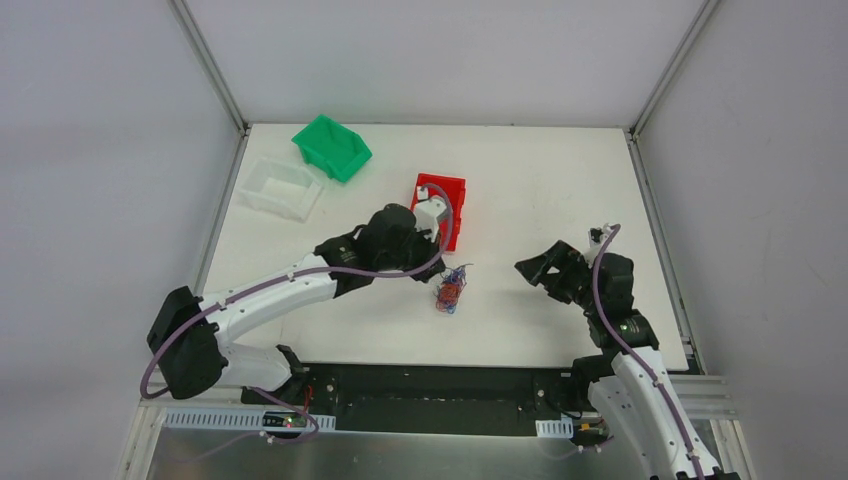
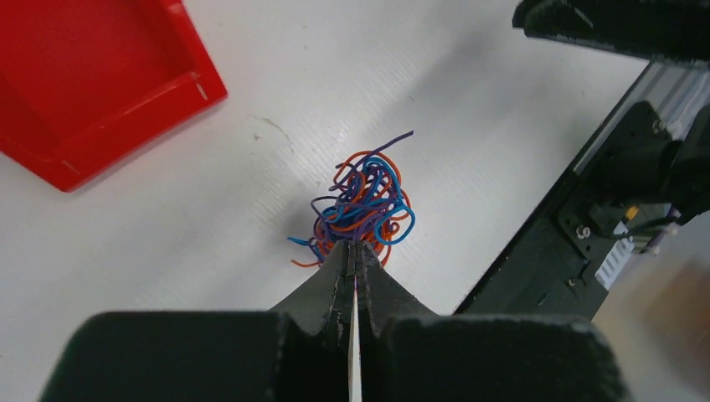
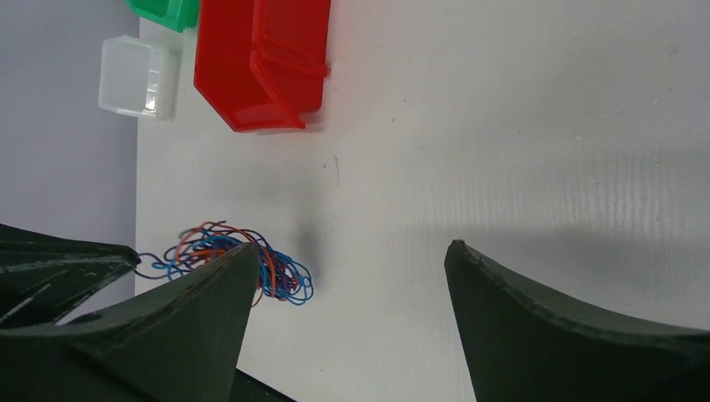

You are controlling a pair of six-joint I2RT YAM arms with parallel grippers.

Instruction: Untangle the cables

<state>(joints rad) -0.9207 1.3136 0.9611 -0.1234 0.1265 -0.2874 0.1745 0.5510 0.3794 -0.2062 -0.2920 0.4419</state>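
Note:
The cables point(image 1: 452, 290) are a small tangle of red, blue and purple strands near the middle of the table's front. My left gripper point(image 1: 446, 268) is at the tangle's far edge. In the left wrist view its jaws point(image 2: 356, 248) are shut, with the tips in the near edge of the cables point(image 2: 366, 201) and a purple strand pinched between them. My right gripper point(image 1: 540, 265) is open and empty to the right of the tangle. In the right wrist view point(image 3: 352, 247) the cables point(image 3: 276, 272) show beside its left finger point(image 3: 209, 310), apart from it.
A red bin point(image 1: 452, 215) stands just behind the left wrist and also shows in the wrist views point(image 2: 92, 84) point(image 3: 259, 63). A green bin point(image 1: 332, 147) and a clear bin point(image 1: 280, 188) stand at the back left. The table's front edge and black rail point(image 2: 578, 234) are close to the tangle.

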